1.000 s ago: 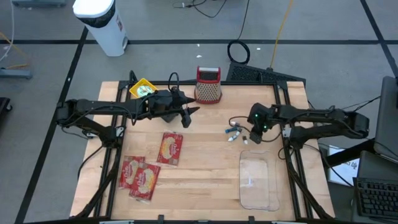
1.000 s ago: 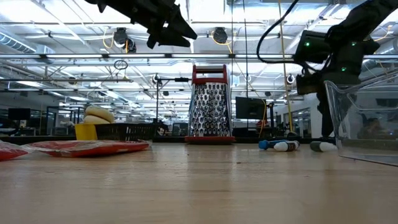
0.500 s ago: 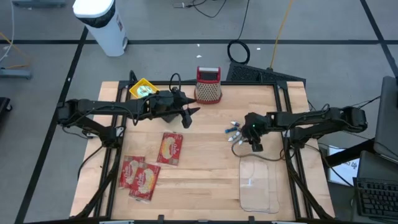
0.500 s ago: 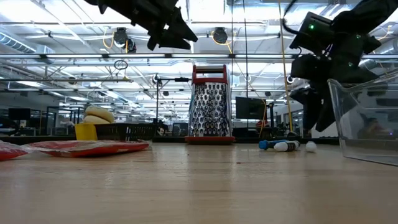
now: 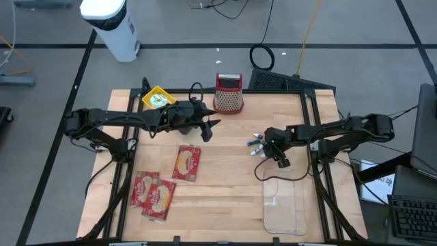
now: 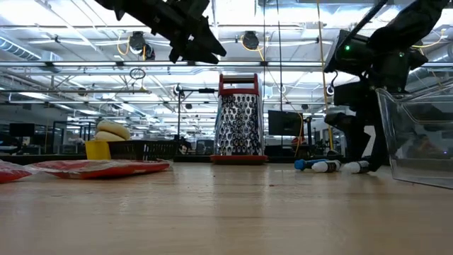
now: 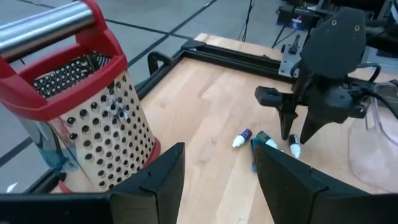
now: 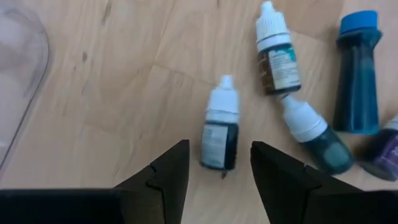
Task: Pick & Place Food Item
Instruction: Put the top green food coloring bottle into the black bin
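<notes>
- overhead, the right end effector (image 5: 280,160) hangs over small dropper bottles (image 5: 257,145) on the worktop (image 5: 225,178), beside a clear tray (image 5: 284,201); the left end effector (image 5: 207,128) hovers near a grater (image 5: 229,93).
- right wrist: fingers spread, straddling one dark bottle (image 8: 219,132), not pinching it.
- left wrist: fingers parted, empty.

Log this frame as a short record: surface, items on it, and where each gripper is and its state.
surface: wooden table
right gripper: open, low over a small dropper bottle, fingers on either side of it, not closed on it
other bottles: several lying beside it
left gripper: open, empty, raised near the box grater
clear container: near right front edge
red food packets: three, left front
yellow basket: back left
</notes>
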Robot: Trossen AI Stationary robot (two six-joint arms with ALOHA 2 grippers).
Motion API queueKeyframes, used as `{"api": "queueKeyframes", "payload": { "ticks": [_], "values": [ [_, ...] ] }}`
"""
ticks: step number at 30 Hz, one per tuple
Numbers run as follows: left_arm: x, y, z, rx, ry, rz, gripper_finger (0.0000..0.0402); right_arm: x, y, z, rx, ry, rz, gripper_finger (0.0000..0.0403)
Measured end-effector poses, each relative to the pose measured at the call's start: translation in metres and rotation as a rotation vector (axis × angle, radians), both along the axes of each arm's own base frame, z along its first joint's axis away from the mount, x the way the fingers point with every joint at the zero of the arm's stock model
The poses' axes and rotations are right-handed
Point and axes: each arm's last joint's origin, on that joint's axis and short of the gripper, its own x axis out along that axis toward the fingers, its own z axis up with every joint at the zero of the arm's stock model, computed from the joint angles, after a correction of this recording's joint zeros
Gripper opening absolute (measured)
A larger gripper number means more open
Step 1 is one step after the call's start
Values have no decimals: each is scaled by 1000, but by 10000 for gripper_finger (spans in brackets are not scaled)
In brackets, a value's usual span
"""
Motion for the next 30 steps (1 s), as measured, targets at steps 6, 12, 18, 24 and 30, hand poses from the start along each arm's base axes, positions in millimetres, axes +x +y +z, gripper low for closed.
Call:
{"api": "queueKeyframes", "payload": {
  "ticks": [6,12,18,24,30],
  "values": [
    [0,0,1,2,-10,0,191,4,-1,-2,-3,-12,1,146],
    [1,0,2,4,-24,0,191,5,-2,-2,-37,-21,-36,111],
    [1,0,3,6,-38,0,191,5,-4,-1,-79,-19,-99,56],
    [1,0,3,-2,-40,3,191,4,-5,2,-103,-37,-139,40],
    [1,0,4,-13,-45,4,191,-1,-6,24,-167,-160,-175,46]
  ]
}}
